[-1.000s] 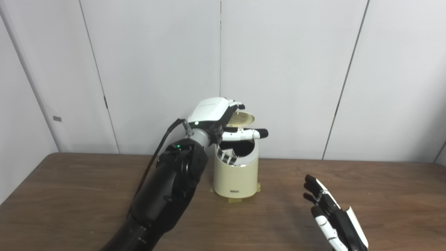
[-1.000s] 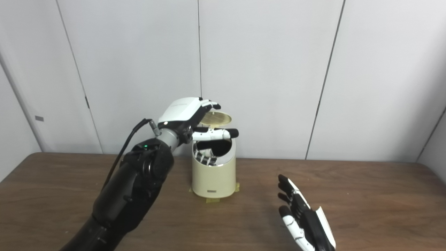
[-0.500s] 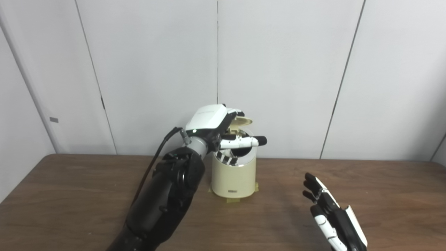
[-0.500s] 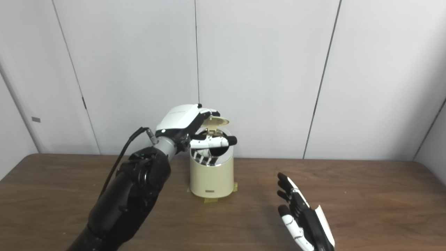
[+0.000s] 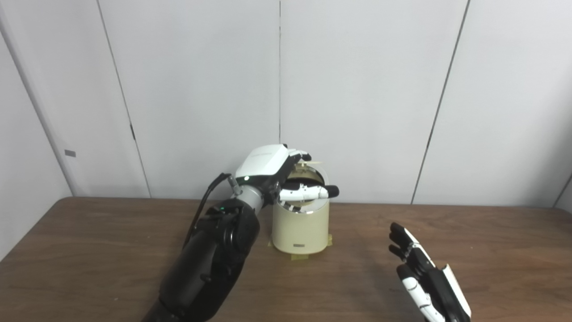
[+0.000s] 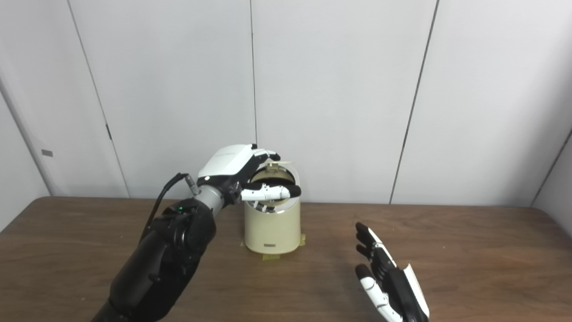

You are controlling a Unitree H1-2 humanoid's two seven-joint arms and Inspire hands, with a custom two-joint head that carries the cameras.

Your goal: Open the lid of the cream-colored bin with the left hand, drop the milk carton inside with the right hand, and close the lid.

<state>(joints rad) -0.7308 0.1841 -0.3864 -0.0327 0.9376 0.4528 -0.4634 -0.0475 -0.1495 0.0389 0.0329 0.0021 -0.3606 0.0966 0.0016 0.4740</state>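
We find the cream-colored bin [image 5: 300,226] standing upright at the rear middle of the tabletop [image 5: 89,250], its long axis vertical and its foot fixed by strips of tape [image 5: 297,256]. The left hand [image 5: 277,172] is directly over the mouth of the bin, its fingers [image 5: 308,192] reaching across the opening from the left; the lid [image 5: 308,164] sits tipped low at the back rim, just under the hand's upper fingers and still well open, and a dark gap still shows. These fingers do not pinch the lid; at most they rest on it. The relation that governs the coming move, in our judgement, is that the lid lies directly beneath and behind the left hand, hinged at the rear, so a downward press should seat it. The left hand is plainly the nearer; the right hand [image 5: 424,277] is well apart, low at the front right, fingers spread and holding nothing. The milk carton is not visible on the tabletop; striped shapes show inside the rim, but we cannot confirm them as the carton. Count: one bin, one lid, two hands, no carton in plain view.
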